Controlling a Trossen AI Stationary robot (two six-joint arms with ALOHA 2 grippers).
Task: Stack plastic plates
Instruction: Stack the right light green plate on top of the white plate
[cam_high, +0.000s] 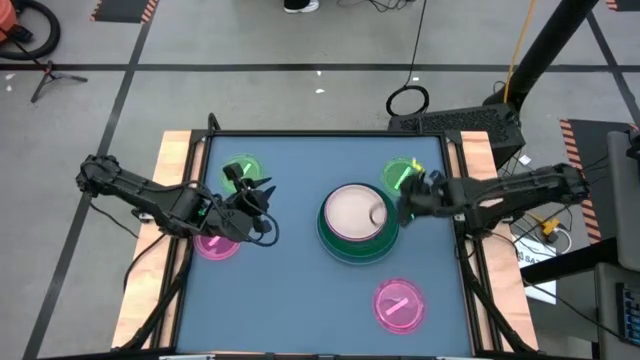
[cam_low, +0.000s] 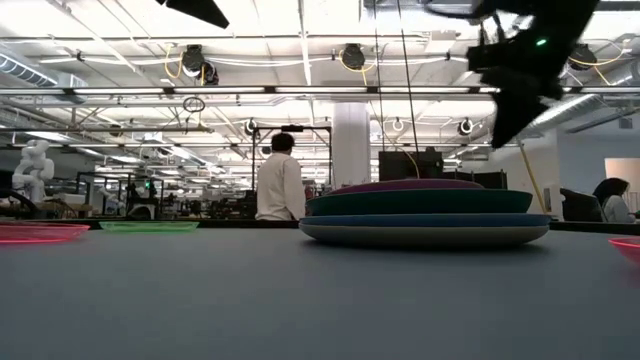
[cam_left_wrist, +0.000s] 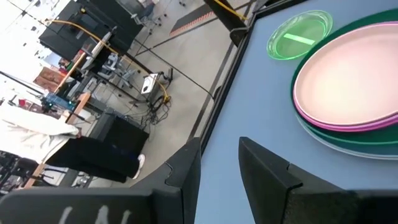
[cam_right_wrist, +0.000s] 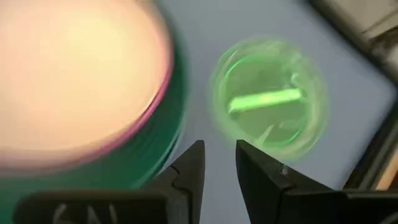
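On my right wrist feed the right gripper (cam_right_wrist: 219, 163) had its fingers (cam_right_wrist: 190, 167) a narrow gap apart with nothing between them, hanging above bare table between the stack (cam_right_wrist: 81, 81) and a small green plate (cam_right_wrist: 268, 99). From above, that gripper (cam_high: 412, 196) sat right of centre, just beside the stack (cam_high: 357, 222), with the green plate (cam_high: 402, 172) partly under it.

My left gripper (cam_left_wrist: 219, 163) also showed its fingers (cam_left_wrist: 184, 167) slightly parted and empty, touching nothing. In the high view it (cam_high: 252, 200) hovered at centre left, between another green plate (cam_high: 240, 170) above it and a pink plate (cam_high: 216, 243) below it, the arm covering part of each.

The stack stood in the middle of the table (cam_high: 290, 290): a pale plate on top, then pink and dark green rims, with blue and pale edges beneath in the low view (cam_low: 424, 213). I could not count the plates in it. A further pink plate (cam_high: 399, 304) lay alone at lower right. At table height, the right edge cut off one pink plate (cam_low: 626, 244). A person (cam_low: 280, 180) stood behind the table.
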